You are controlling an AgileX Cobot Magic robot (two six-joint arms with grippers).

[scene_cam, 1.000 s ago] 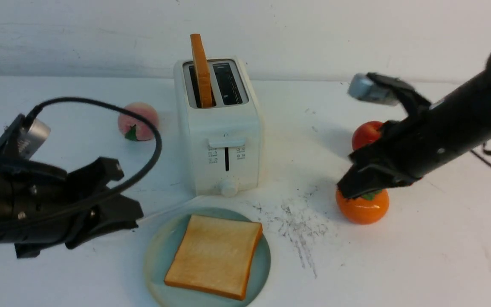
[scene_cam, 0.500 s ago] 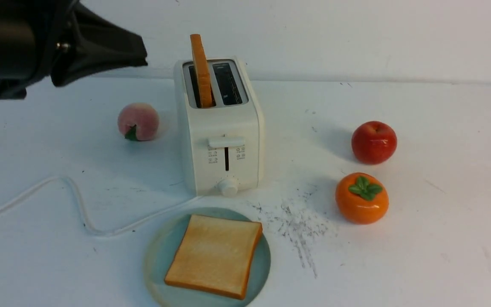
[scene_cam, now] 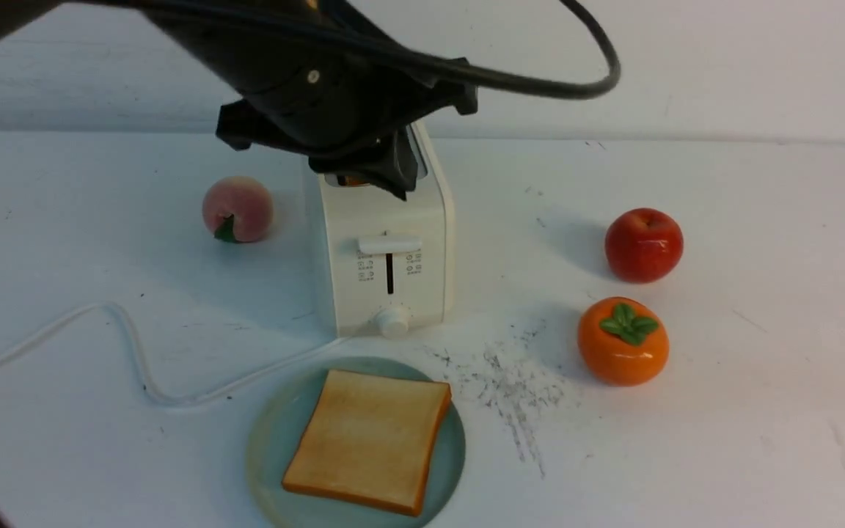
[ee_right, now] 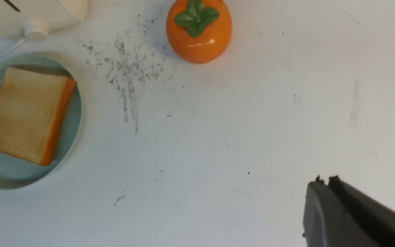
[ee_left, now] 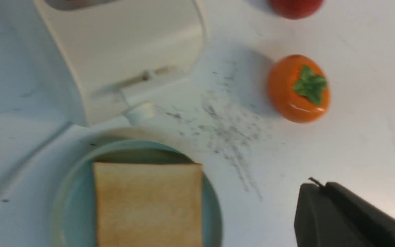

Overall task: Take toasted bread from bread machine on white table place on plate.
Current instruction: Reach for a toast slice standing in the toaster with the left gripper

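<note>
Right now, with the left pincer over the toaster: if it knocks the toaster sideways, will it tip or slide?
The toaster stands taller than wide from the front, so a knock near the top may rock it. The white table looks smooth, so it could skid. Its cord lies slack and probably won't hold it.

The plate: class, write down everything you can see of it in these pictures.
The plate is round, pale blue-green and smooth, ceramic-looking, with a low raised rim. It lies flat on the white table, just on the robot's side of the bread machine. One slice of toasted bread lies flat on it, covering most of its middle.
</note>
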